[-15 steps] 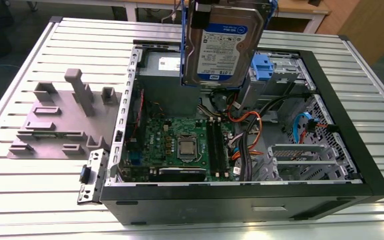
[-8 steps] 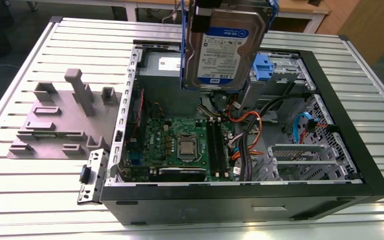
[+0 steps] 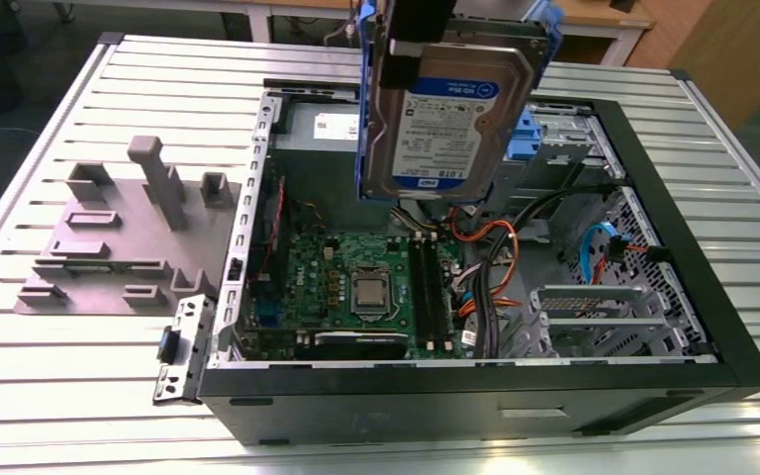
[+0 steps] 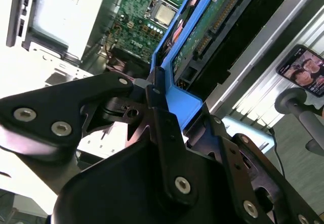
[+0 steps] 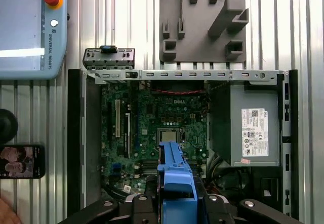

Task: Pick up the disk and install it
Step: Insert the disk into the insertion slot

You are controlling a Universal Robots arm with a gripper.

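The disk (image 3: 453, 119) hangs upright in the air above the open computer case (image 3: 486, 381), its white-and-blue label facing the exterior camera and its blue carrier frame (image 5: 174, 176) around the edges. My gripper (image 3: 420, 25) holds the top of the carrier. In the second wrist view the black fingers (image 4: 154, 110) clamp the blue frame, and the disk's (image 4: 212, 29) green circuit-board side faces sideways and its connector end points up toward the gripper. In the first wrist view the carrier sits over the motherboard's (image 5: 152, 118) near edge.
The case lies on its side on a slatted metal table (image 3: 76, 396). Inside are a grey power supply box with a white sticker (image 5: 253, 128), a blue bracket (image 3: 526, 134) and cables (image 3: 486, 257). A grey fixture plate (image 3: 116, 237) lies at the exterior view's left. A teach pendant (image 5: 30, 27) and phone (image 5: 20, 161) lie nearby.
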